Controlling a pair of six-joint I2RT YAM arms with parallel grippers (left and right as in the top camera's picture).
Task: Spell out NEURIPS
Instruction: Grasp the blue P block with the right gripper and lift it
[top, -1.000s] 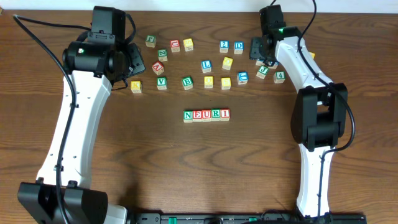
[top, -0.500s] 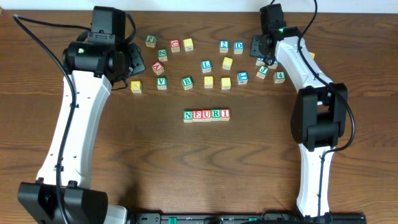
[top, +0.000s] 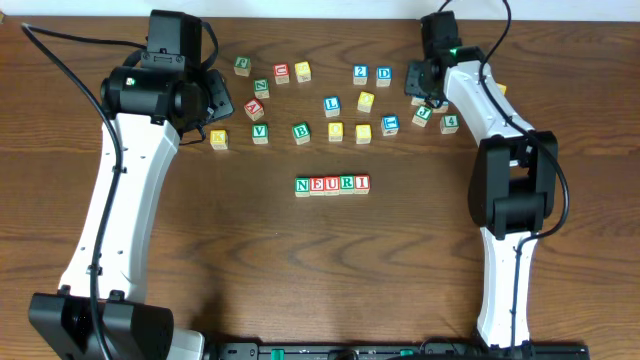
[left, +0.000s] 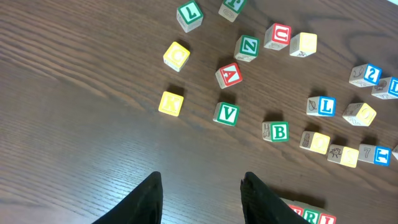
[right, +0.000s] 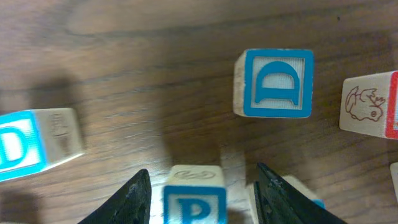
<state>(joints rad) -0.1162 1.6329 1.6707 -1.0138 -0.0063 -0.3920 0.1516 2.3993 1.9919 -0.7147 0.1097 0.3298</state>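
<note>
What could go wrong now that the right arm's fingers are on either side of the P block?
1. A neighbouring cube sits tight beside the P block, right next to one of the right fingers; closing may catch or shove it.
2. The NEURI row is packed edge to edge, so setting P down beside the I could knock the row crooked.
</note>
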